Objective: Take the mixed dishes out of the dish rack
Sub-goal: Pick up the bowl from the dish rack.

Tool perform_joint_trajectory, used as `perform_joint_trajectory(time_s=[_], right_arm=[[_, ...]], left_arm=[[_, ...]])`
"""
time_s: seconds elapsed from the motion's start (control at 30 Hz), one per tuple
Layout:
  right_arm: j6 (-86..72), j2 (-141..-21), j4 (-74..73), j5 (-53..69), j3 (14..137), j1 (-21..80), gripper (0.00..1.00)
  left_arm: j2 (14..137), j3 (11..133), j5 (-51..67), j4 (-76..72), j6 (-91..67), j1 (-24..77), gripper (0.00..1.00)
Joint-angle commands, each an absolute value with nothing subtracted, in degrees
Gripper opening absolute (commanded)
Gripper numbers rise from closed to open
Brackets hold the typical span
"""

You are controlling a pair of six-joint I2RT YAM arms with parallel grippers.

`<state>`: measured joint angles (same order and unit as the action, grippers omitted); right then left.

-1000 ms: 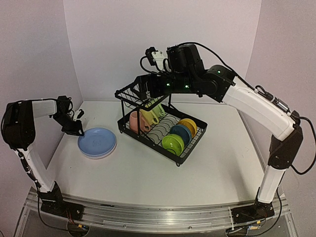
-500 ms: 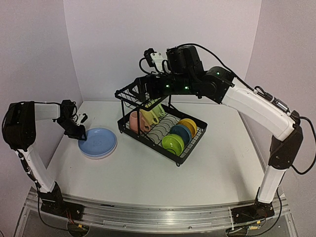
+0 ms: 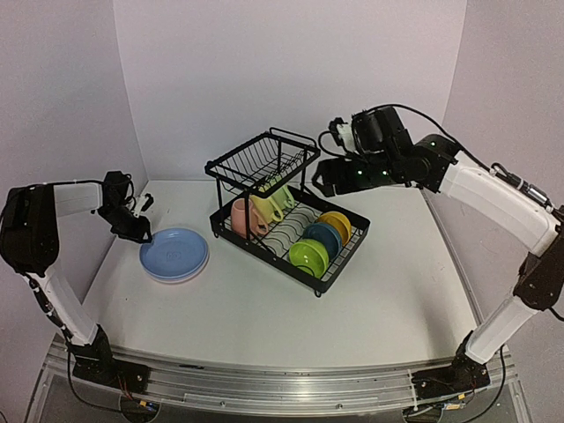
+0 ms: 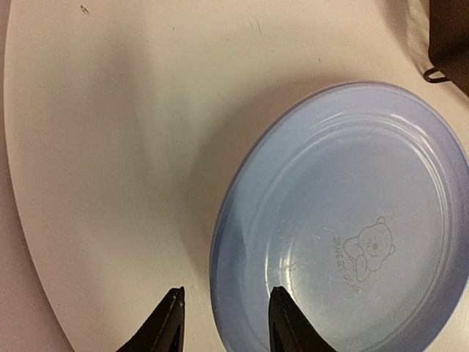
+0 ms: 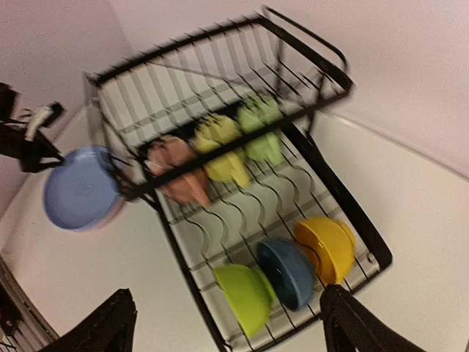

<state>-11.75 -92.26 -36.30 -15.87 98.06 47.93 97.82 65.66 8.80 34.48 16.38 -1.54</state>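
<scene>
Right pincer (image 3: 324, 179) has pulled back: a second ago it sat over the upper basket (image 3: 262, 163) of the dish rack (image 3: 345, 258); it now hangs off the right side of the rack at top-tier height, clear of the wire. In the wrist view its fingers are spread wide with nothing between them.

Left pincer (image 4: 226, 293) has barely shifted. It is well left of the rack, at the edge of the blue plate (image 4: 352, 242) farthest from the rack. The jaws are apart, one finger (image 4: 167, 323) over the desk (image 4: 110, 147) and the other over the plate's inner face, with the rim between them. Contact cannot be told.

The blue plate lies flat on the desk left of the rack, with a pinkish rim (image 3: 176, 277) showing beneath it.

In the rack's lower tray:
- Under the upper basket, in a row: pink mug (image 3: 242, 218), yellow mug (image 3: 264, 210), pale-green mug (image 3: 284, 198).
- On edge toward the tray's right end: green bowl (image 3: 307, 256), blue bowl (image 3: 322, 239), yellow bowl (image 3: 336, 224).
</scene>
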Motion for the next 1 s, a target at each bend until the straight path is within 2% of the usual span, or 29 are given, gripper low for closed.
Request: perform_joint_trajectory(time_s=[0.0,0.1,0.2,0.33,0.53,0.7,0.9,0.97], right_arm=[[-13.7,-92.8,-45.4,-17.6,90.0,43.3,0.73],[-11.7,-94.9,-45.8,-19.8,87.0,43.3,0.6],[-10.8,-97.2,-44.4,-18.7,86.3,43.3,0.51],[-9.5,-99.4,-38.4,-13.9,84.5,44.1,0.52],[-6.6,-102.0,-32.3,-15.2,82.0,46.7,0.57],[-4.8,-105.5,-30.3,-17.3,82.7,47.7,0.57],[-2.9,-109.1,-29.9,-21.5,84.8,49.3,0.54],[-2.7,-109.8,-29.9,-23.6,85.1,49.7,0.49]], left_arm=[[91.8,69.9,10.0,35.1,16.7,-1.6,0.43],[89.4,71.3,11.5,35.2,16.7,-1.5,0.47],[88.3,71.5,12.4,35.3,16.2,-1.4,0.44],[88.2,69.7,13.1,35.1,14.9,-1.4,0.44],[88.0,67.8,13.9,33.7,13.7,-1.4,0.43],[88.5,65.8,13.9,32.5,13.5,-1.3,0.42],[89.0,62.1,12.3,30.0,13.3,-1.4,0.37],[89.0,60.6,11.9,28.8,13.3,-1.5,0.35]])
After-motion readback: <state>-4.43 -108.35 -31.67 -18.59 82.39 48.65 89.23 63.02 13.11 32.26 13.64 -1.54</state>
